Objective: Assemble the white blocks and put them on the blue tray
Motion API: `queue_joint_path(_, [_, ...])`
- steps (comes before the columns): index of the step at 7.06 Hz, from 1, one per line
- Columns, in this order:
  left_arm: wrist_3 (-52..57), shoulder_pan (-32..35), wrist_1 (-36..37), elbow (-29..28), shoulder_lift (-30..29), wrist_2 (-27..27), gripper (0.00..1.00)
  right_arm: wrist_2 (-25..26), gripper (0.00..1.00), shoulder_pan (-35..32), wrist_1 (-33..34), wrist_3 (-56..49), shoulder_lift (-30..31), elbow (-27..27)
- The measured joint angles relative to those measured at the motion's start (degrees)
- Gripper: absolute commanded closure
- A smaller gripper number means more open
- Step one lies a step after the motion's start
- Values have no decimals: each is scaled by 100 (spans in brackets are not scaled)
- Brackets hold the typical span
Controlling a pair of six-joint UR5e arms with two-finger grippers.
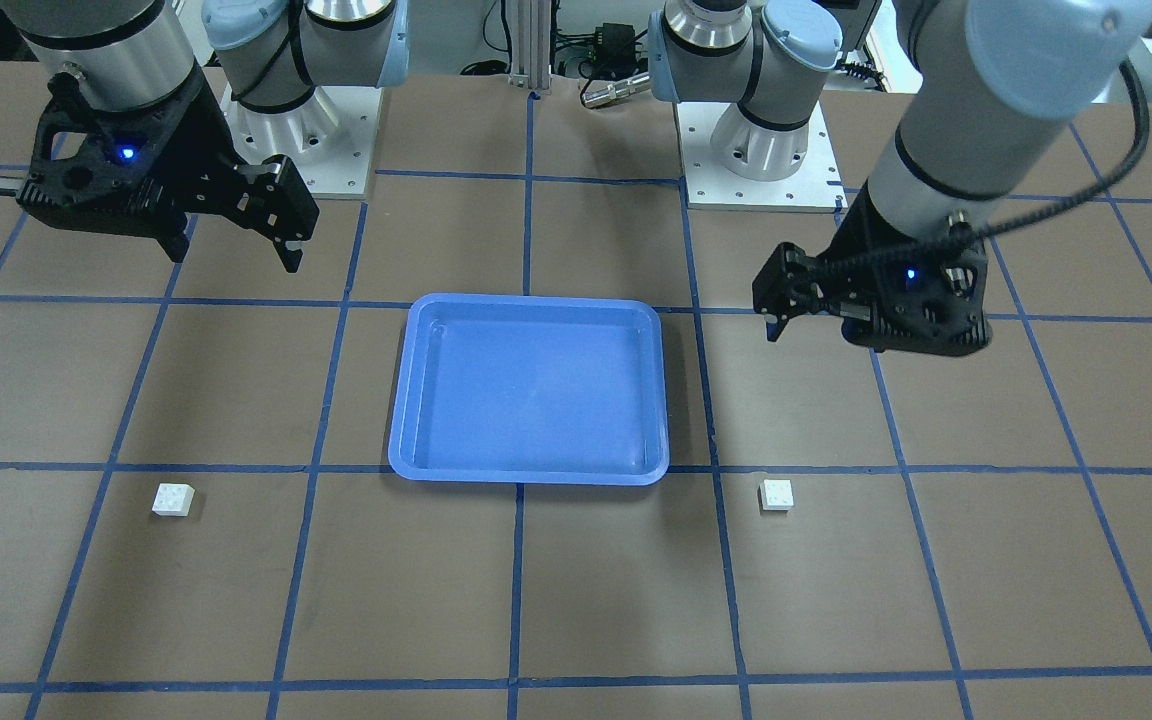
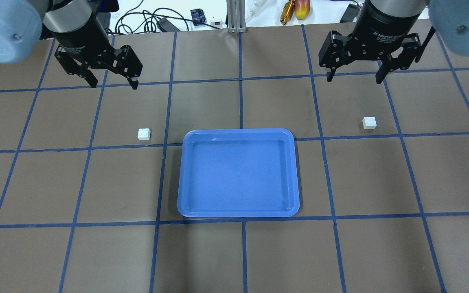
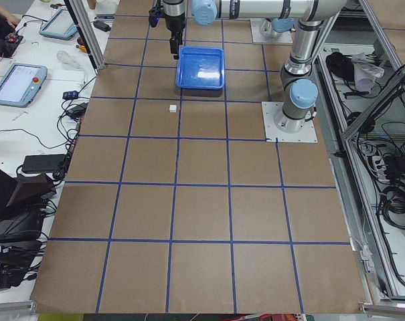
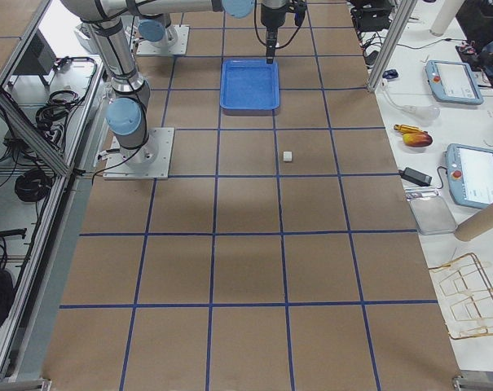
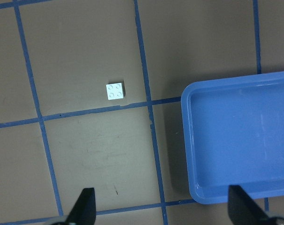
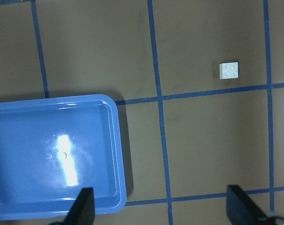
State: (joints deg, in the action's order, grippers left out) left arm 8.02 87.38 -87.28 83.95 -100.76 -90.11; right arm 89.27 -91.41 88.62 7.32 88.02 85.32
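You're sitting right at the start here. One white block (image 2: pixel 143 134) is lying near the blue tray (image 2: pixel 238 175)'s far-left corner, the other block (image 2: pixel 369 122) is well off its far-right corner, and nothing's sitting in the tray. The left gripper (image 2: pixel 115 85) and right gripper (image 2: pixel 354 79) are both hovering beyond the tray, jaws spread, holding nothing. I'm guessing you're dropping each gripper onto its nearest block next.

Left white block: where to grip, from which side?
Come straight down with the left pincer and close on two opposite side walls of the left white block. It lies flat, studs up, clear of the blue tray, so its flat walls are free.
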Motion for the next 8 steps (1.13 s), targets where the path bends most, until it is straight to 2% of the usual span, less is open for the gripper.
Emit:
queue_joint_path(3, [126,-192,1044,264,-996,19,0,-7,0,-4,-34,48,25,22])
queue_joint_path(6, [232,-323,1943,843,-1337,-31,0,-766,0,26,-36,-85,-21,-113])
queue_joint_path(8, [234,-354,2365,1125,-1520,-16,0,-870,0,277,-16,-1526,-98,13])
